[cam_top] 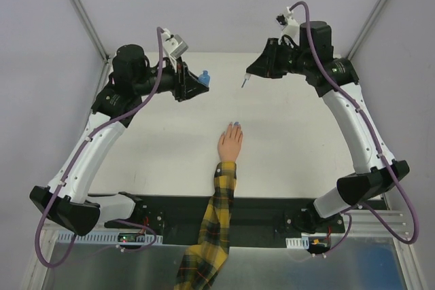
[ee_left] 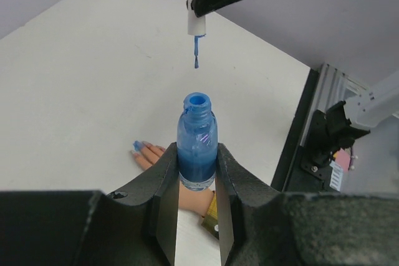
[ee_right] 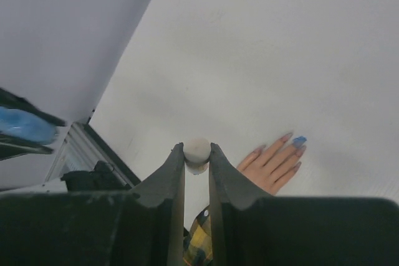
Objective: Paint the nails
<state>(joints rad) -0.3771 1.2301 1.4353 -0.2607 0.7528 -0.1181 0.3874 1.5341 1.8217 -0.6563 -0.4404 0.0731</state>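
The left tool (ee_left: 197,159) is clamped on a small blue bottle (ee_left: 197,130), its two fingers pressed against the sides. The bottle stands upright with its neck open. It is held above the far left part of the white counter (cam_top: 170,140).

The right tool (ee_right: 197,154) is closed on a white cap (ee_right: 197,149), which carries a thin brush (ee_left: 196,54) with blue on its tip. In the left wrist view the brush hangs straight above the bottle's open mouth, clear of it. From above, the two tools face each other across the far side of the counter, with a gap between them.

The small hand (cam_top: 230,145) lies flat, palm down, near the middle of the counter. Its fingers point away from the arm bases, and a yellow and black plaid sleeve (cam_top: 216,222) runs back over the near edge. The nails (cam_top: 235,125) are at the far end of the fingers, well apart from both tools. In the right wrist view one nail is bright blue, and the others look duller.
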